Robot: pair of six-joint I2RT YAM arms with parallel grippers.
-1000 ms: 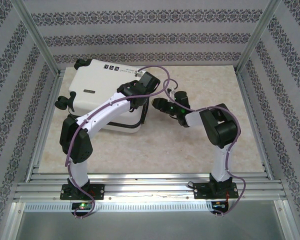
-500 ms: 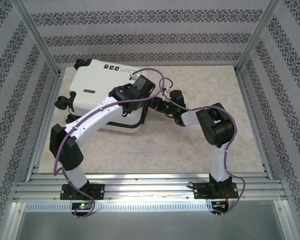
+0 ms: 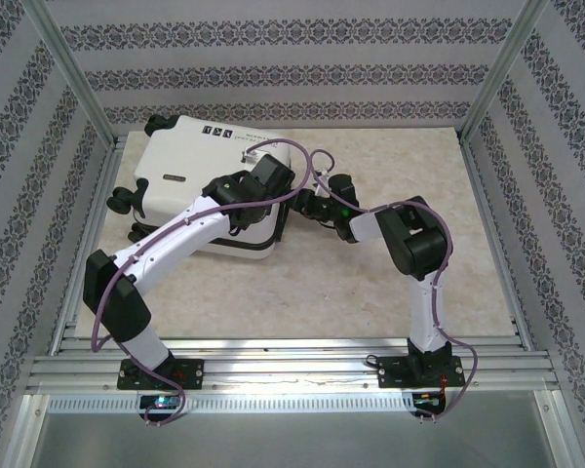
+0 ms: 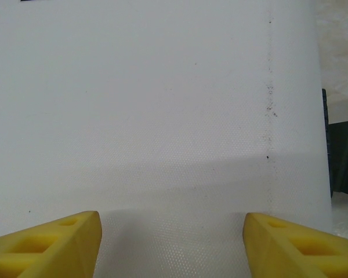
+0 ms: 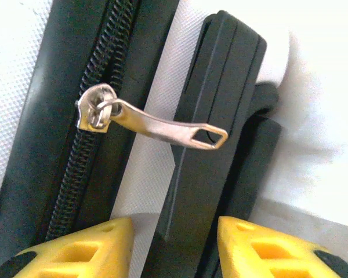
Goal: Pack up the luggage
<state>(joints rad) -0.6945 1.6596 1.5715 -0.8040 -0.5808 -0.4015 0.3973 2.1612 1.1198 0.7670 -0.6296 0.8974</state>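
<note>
The luggage [image 3: 185,171] is a white hard-shell suitcase lying shut at the back left of the table, its black caster wheels [image 3: 122,200] at its left end. My left gripper [image 4: 171,246] hovers close over the white shell [image 4: 162,104], open, with nothing between its yellow fingers [image 4: 52,243]. My right gripper [image 3: 300,201] is at the suitcase's right side. In the right wrist view it [image 5: 174,249] stands open just below the metal zipper pull [image 5: 156,124], which lies across the black zipper [image 5: 84,168] and the black handle [image 5: 217,116].
The marble-patterned tabletop [image 3: 370,283] stretches to the right and front of the suitcase. Patterned walls and metal frame posts [image 3: 492,73] enclose the table. A metal rail [image 3: 292,361] runs along the near edge by the arm bases.
The left arm's elbow has swung down and to the left while its wrist stayed over the suitcase. The right gripper has moved left, up against the suitcase's right side.
</note>
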